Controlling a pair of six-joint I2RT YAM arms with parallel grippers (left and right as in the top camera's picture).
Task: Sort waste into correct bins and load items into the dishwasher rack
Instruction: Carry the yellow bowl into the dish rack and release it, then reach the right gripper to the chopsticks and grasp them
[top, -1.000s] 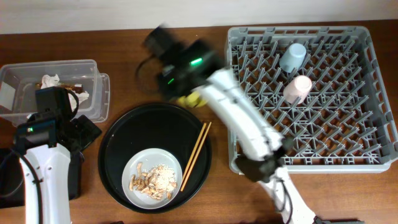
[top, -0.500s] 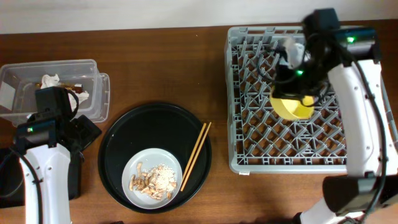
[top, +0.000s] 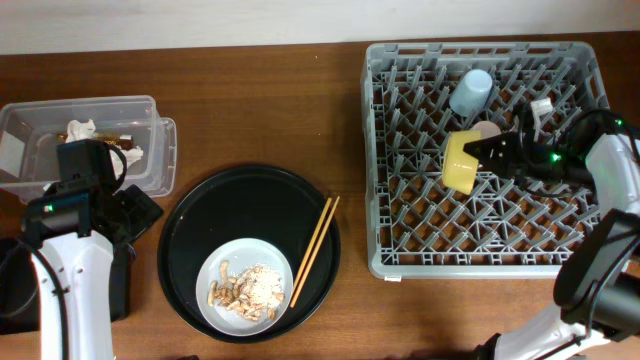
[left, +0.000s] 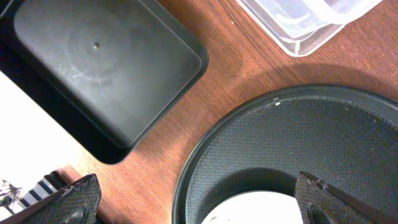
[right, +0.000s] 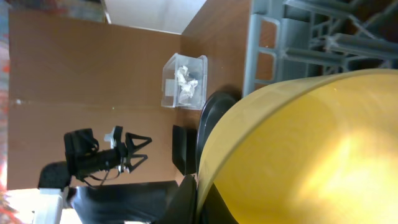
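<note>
My right gripper (top: 492, 152) is shut on the rim of the yellow bowl (top: 460, 163) and holds it on edge over the middle of the grey dishwasher rack (top: 400, 255). The bowl fills the lower right of the right wrist view (right: 311, 149). A light blue cup (top: 471, 92) and a pink cup (top: 489, 129) stand in the rack behind it. The white-grey plate (top: 222, 268) with tan food scraps (top: 245, 287) and the chopsticks (top: 315, 250) lie in the round black tray. My left gripper (left: 199, 198) is open and empty above that tray's left rim.
The clear tub (top: 150, 150) at the far left holds white tissue (top: 80, 129) and a brown wrapper (top: 118, 141). The flat black tray (left: 106, 68) lies beside the large round black tray (top: 250, 195); my left arm covers most of it from overhead.
My right arm has carried the yellow bowl from beside the round tray across to the rack, then lowered and tipped it on edge. The left arm has not moved.
</note>
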